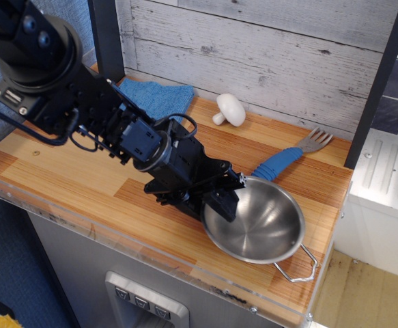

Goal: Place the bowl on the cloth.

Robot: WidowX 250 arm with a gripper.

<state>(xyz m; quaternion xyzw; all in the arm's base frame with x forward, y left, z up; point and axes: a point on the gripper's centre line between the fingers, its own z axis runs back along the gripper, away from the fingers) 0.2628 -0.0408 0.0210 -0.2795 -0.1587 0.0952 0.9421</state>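
The steel bowl [263, 225] sits near the front right of the wooden counter [55, 181], tilted a little, with one wire handle [297, 265] reaching toward the front edge. My gripper [212, 199] is at the bowl's left rim. One dark finger [224, 205] is inside the bowl and the other is outside it. The rim hides how tightly the jaws stand. The blue cloth [163, 99] lies flat at the back left, partly hidden behind my arm, well apart from the bowl.
A white mushroom [230, 109] lies at the back by the plank wall. A blue-handled fork [280, 162] lies just behind the bowl. A dark post [106, 41] stands at the back left. The counter ends just right of the bowl.
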